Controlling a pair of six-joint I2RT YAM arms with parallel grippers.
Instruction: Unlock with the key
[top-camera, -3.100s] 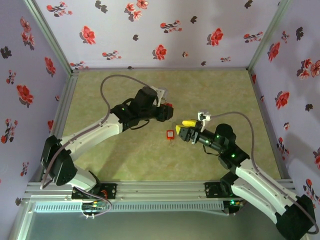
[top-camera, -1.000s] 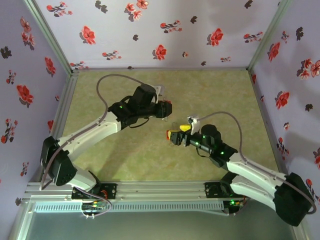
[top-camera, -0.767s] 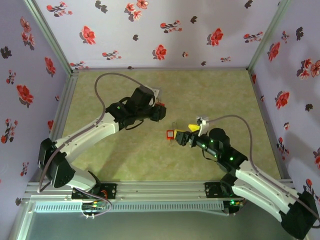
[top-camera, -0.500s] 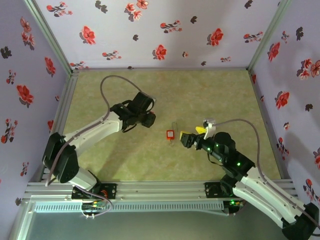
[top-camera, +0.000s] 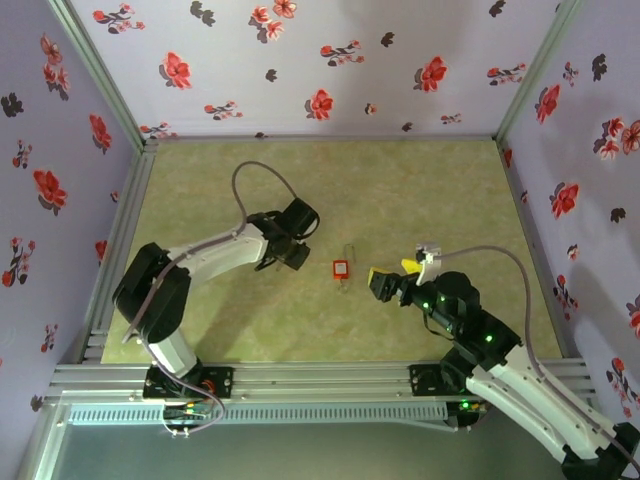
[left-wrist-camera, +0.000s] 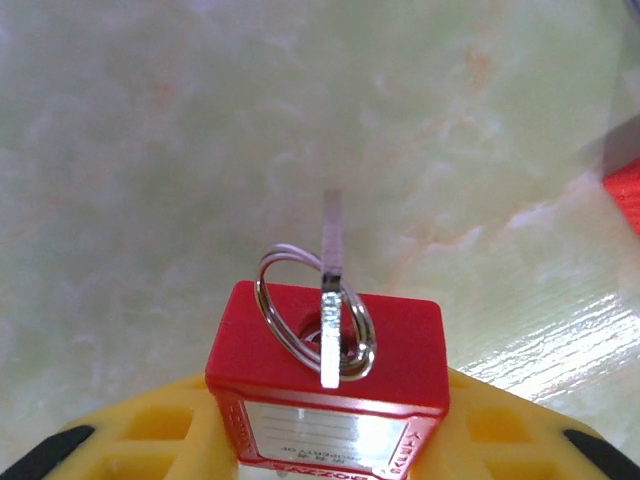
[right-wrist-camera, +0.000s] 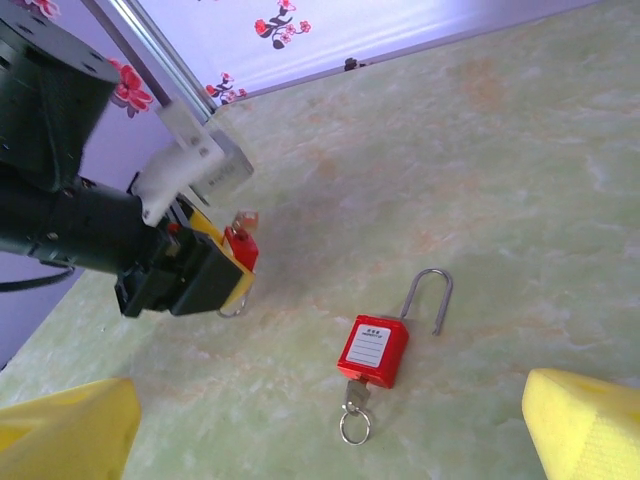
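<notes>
- Pale green marbled desk (top-camera: 450, 190), floral walls (top-camera: 300, 60) around.
- Key (right-wrist-camera: 357, 398) sits in the keyway of the red padlock (right-wrist-camera: 374, 352) lying mid-desk.
- Shackle (right-wrist-camera: 428, 296) swung out, one leg free: unlocking looks done here.
- Right gripper (top-camera: 382, 282) nearby, jaws wide apart, empty.
- Left gripper (left-wrist-camera: 330, 445) jaws clamped on a second padlock (left-wrist-camera: 330, 350) bearing its own key (left-wrist-camera: 331, 285); its shackle is hidden, so its state is unknown.

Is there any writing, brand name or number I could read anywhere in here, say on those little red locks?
Nothing reads clearly enough to quote.
Held red padlock in the left gripper: the white label has ruled lines, and the lettering along its lower edge is too blurred to read.
Loose red padlock on the table: the print on its white label is too small to read.
</notes>
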